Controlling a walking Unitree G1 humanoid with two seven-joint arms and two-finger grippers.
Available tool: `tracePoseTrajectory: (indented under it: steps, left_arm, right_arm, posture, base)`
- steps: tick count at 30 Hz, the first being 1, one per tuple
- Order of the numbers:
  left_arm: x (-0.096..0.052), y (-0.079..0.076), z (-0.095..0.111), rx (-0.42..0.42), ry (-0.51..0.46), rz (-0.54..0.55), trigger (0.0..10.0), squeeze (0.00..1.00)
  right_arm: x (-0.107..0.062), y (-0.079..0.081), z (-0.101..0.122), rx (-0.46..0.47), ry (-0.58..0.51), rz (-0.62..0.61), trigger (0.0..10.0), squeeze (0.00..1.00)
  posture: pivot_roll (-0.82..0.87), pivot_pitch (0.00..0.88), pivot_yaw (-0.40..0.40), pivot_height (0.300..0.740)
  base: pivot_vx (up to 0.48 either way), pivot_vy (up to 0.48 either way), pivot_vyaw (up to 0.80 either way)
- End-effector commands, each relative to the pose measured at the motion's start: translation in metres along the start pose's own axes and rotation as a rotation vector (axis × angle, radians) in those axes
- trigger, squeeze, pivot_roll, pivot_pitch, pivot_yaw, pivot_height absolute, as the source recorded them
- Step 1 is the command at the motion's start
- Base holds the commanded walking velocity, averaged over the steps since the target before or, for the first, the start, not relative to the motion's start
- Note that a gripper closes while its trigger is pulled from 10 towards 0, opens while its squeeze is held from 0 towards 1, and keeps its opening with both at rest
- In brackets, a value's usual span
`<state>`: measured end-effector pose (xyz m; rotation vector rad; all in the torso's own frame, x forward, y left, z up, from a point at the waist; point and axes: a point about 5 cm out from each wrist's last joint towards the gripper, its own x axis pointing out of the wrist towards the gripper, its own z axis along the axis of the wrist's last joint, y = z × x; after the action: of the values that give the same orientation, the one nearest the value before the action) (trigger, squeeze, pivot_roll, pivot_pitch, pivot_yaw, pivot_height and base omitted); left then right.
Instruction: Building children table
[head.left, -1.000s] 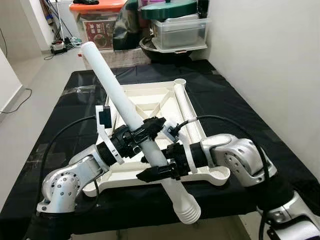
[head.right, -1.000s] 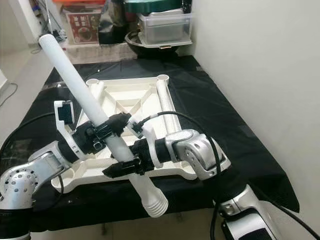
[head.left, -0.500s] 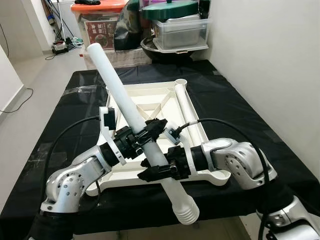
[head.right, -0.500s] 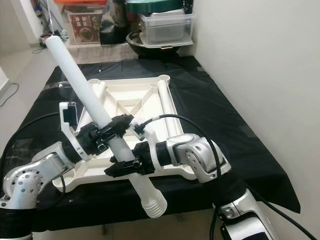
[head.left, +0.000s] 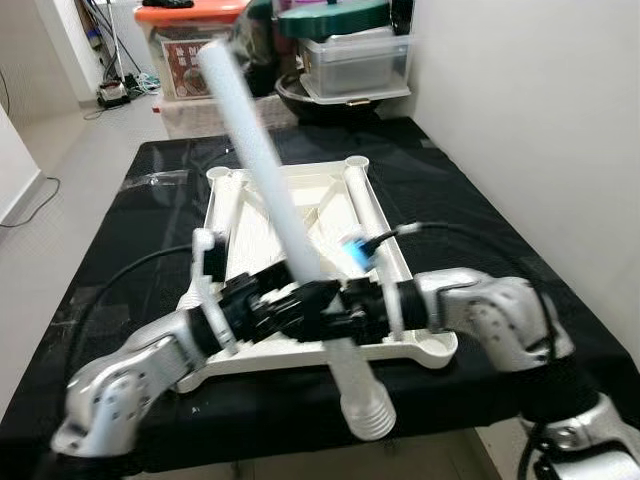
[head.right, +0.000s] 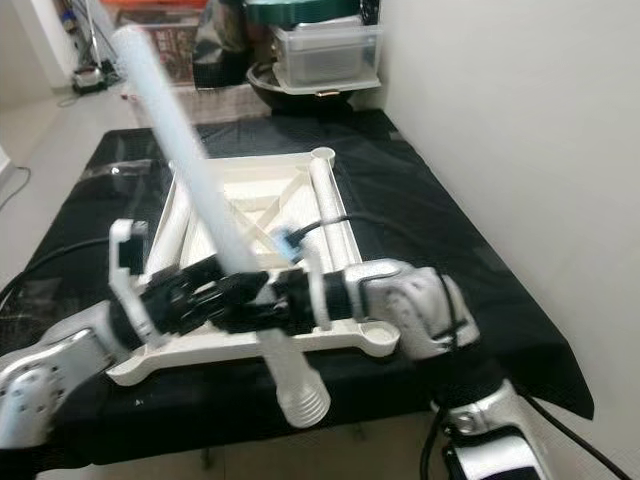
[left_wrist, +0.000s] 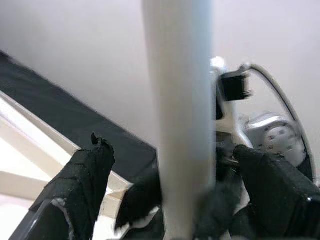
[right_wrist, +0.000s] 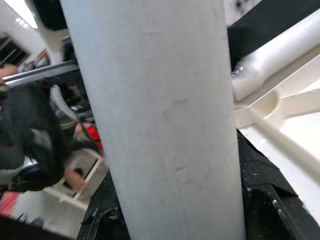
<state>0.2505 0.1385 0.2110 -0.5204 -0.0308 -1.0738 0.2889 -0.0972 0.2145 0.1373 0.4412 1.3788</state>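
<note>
1. Left eye view: since half a second ago the white table leg has swung to stand steeper, its plain end now up near the storage boxes, and the right gripper has risen a little. The left gripper is open around the leg's lower part and the right gripper is clamped on it, the two almost touching one another. The leg's ribbed end sticks out just below the grippers, past the near edge of the white tabletop.
2. Right eye view: the upturned white tabletop lies flat just beyond the grippers, one leg already lying along its right rim. The picture is blurred.
3. Left wrist view: black fingers sit on either side of the smooth white tube, the right arm's silver joint just behind.
4. Right wrist view: the tube passes right between the fingers; the tabletop's ribs lie beyond.
</note>
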Motion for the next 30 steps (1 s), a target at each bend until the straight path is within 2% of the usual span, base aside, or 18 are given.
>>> tracePoseTrajectory:
  steps: [1,3,4,6,7,10,11,13,14,16,17,18,19,21,22,24,25,30]
  left_arm:
    - [-0.008,-0.005,0.007,0.012,-0.009,-0.015,10.0,1.00]
    - [-0.008,-0.005,0.007,0.012,-0.009,-0.015,10.0,1.00]
    - [-0.011,-0.006,0.011,0.020,-0.036,0.003,10.0,0.51]
    - [-0.011,-0.006,0.011,0.020,-0.036,0.003,10.0,0.51]
    - [-0.014,-0.004,0.013,0.043,-0.060,0.042,10.0,0.00]
    - [-0.014,-0.004,0.013,0.043,-0.060,0.042,10.0,0.00]
    - [-0.017,-0.003,0.010,0.058,-0.065,0.093,10.0,0.00]
    - [-0.017,-0.003,0.010,0.058,-0.065,0.093,10.0,0.00]
    - [-0.019,0.002,-0.003,0.062,-0.018,0.159,10.0,0.00]
    - [-0.019,0.002,-0.003,0.062,-0.018,0.159,10.0,0.00]
    - [-0.019,0.005,-0.018,0.073,0.056,0.207,10.0,0.00]
    - [-0.019,0.005,-0.018,0.073,0.056,0.207,10.0,0.00]
    - [-0.019,0.009,-0.032,0.102,0.143,0.249,10.0,0.00]
    - [-0.019,0.009,-0.032,0.102,0.143,0.249,10.0,0.00]
    - [-0.019,0.011,-0.039,0.123,0.196,0.271,10.0,0.00]
    - [-0.019,0.011,-0.039,0.123,0.196,0.271,10.0,0.00]
    - [-0.018,0.016,-0.042,0.167,0.239,0.306,10.0,0.00]
    - [-0.016,0.020,-0.043,0.194,0.260,0.325,10.0,0.00]
  right_arm:
    - [-0.007,-0.004,0.004,0.004,-0.036,-0.025,0.0,0.00]
    - [-0.007,-0.004,0.004,0.004,-0.036,-0.025,0.0,0.00]
    - [-0.012,-0.011,0.007,-0.007,-0.068,-0.079,0.0,0.00]
    - [-0.012,-0.011,0.007,-0.007,-0.068,-0.079,0.0,0.00]
    - [-0.017,-0.023,0.016,-0.020,-0.143,-0.177,0.0,0.00]
    - [-0.017,-0.023,0.016,-0.020,-0.143,-0.177,0.0,0.00]
    - [-0.022,-0.034,0.028,-0.045,-0.264,-0.292,0.0,0.00]
    - [-0.022,-0.034,0.028,-0.045,-0.264,-0.292,0.0,0.00]
    - [-0.025,-0.043,0.039,-0.072,-0.397,-0.398,0.0,0.00]
    - [-0.025,-0.043,0.039,-0.072,-0.397,-0.398,0.0,0.00]
    - [-0.024,-0.046,0.045,-0.074,-0.489,-0.461,0.0,0.00]
    - [-0.024,-0.046,0.045,-0.074,-0.489,-0.461,0.0,0.00]
    - [-0.020,-0.046,0.049,-0.078,-0.549,-0.490,0.0,0.00]
    - [-0.020,-0.046,0.049,-0.078,-0.549,-0.490,0.0,0.00]
    - [-0.016,-0.045,0.051,-0.079,-0.586,-0.499,0.0,0.00]
    - [-0.016,-0.045,0.051,-0.079,-0.586,-0.499,0.0,0.00]
    - [-0.010,-0.042,0.053,-0.076,-0.610,-0.486,0.0,0.00]
    - [-0.005,-0.038,0.054,-0.075,-0.630,-0.466,0.0,0.00]
  posture:
    - [-0.05,0.000,-0.016,0.740]
    - [-0.05,0.000,-0.016,0.740]
    - [-0.04,0.000,-0.016,0.740]
    - [-0.04,0.000,-0.016,0.740]
    - [-0.04,0.000,-0.018,0.740]
    - [-0.04,0.000,-0.018,0.740]
    - [-0.04,0.000,-0.019,0.740]
    - [-0.04,0.000,-0.019,0.740]
    - [-0.02,0.000,-0.024,0.740]
    - [-0.02,0.000,-0.024,0.740]
    - [-0.02,0.000,-0.024,0.740]
    - [-0.02,0.000,-0.024,0.740]
    - [-0.02,0.000,-0.021,0.740]
    - [-0.02,0.000,-0.021,0.740]
    - [-0.02,0.000,-0.020,0.740]
    - [-0.02,0.000,-0.020,0.740]
    - [-0.01,0.000,-0.019,0.740]
    - [-0.01,0.000,-0.018,0.740]
  base:
    - [0.000,0.000,0.00]
    - [0.000,0.000,0.00]
    - [0.000,0.000,0.00]
    - [0.000,0.000,0.00]
    - [0.000,0.000,0.00]
    - [0.000,0.000,0.00]
    - [0.000,0.000,0.00]
    - [0.000,0.000,0.00]
    - [0.000,0.000,0.00]
    - [0.000,0.000,0.00]
    - [0.000,0.000,0.00]
    - [0.000,0.000,0.00]
    - [0.000,0.000,0.00]
    - [0.000,0.000,0.00]
    - [0.000,0.000,0.00]
    - [0.000,0.000,0.00]
    - [0.000,0.000,0.00]
    - [0.000,0.000,0.00]
